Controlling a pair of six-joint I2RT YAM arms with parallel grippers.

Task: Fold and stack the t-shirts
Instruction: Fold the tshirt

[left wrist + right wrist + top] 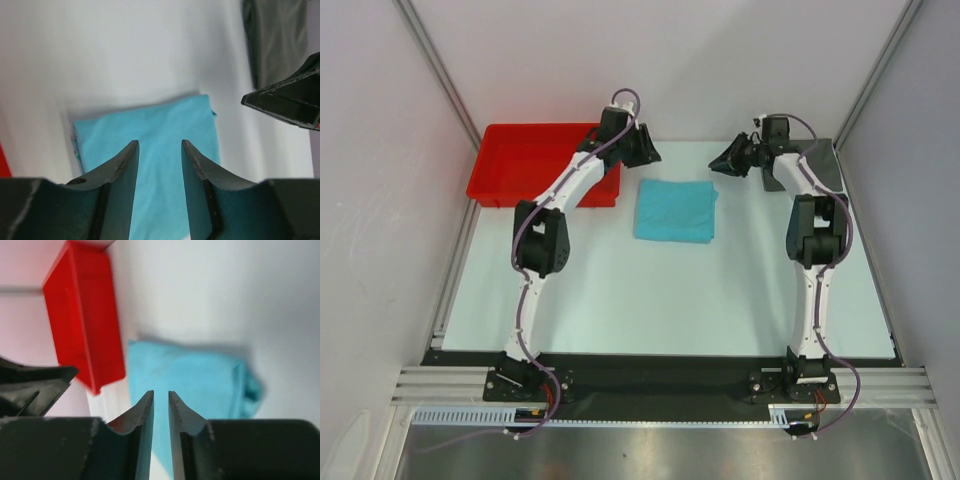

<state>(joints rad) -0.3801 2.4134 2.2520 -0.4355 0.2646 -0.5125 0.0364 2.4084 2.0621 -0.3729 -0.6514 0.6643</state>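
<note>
Turquoise shirt point(675, 210): folded into a compact rectangle, flat on the table point(670, 300), in the far middle between the two grippers. One edge looks a little bunched in the right wrist view.

Grey shirt point(280, 40): folded, at the far right of the table, apart from the turquoise one. In the top view it is partly hidden by the right arm.

Red tray point(520, 165): far left, near the turquoise shirt but not touching it.

Left gripper point(160, 142): jaws moderately wide, nothing between them, held above the far edge of the turquoise shirt.

Right gripper point(160, 393): jaws parted only a narrow slit, nothing held, poised over the right end of the same edge.

Judgement: folding looks finished and stacking is not yet done.

For a clean stack:
- The right jaws should be widened first, since the slit looks too narrow for the folded layers.
- Opposite edges should be pinched through every layer, so none is left to unfold.
- The bundle should be lifted level by both arms together.
- It should be lowered square onto the grey shirt, with the edges matched.

Risk: the bunched edge may open if only the top layer is caught.
</note>
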